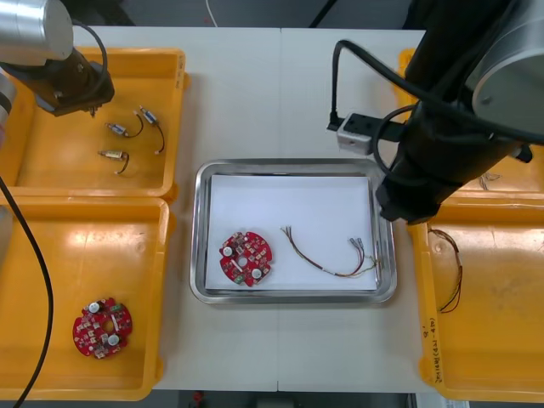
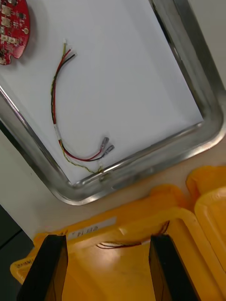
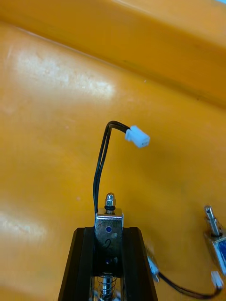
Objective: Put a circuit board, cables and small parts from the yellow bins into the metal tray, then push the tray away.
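Observation:
My left gripper (image 1: 88,105) is over the far left yellow bin (image 1: 170,127). In the left wrist view its fingers (image 3: 82,263) are shut on a small metal part (image 3: 108,225) with a black wire ending in a white plug (image 3: 137,137). The metal tray (image 1: 201,229), white inside, holds a round red circuit board (image 1: 246,257) and a red and yellow cable (image 1: 331,255). My right gripper (image 2: 108,270) stands open with nothing between its fingers, over the tray's right rim (image 2: 141,169).
Three more small metal parts (image 1: 119,129) with wires lie in the far left bin. The near left bin (image 1: 153,289) holds another red circuit board (image 1: 102,327). A cable (image 1: 450,272) lies in the near right bin. My right arm (image 1: 442,144) hangs over the tray's right edge.

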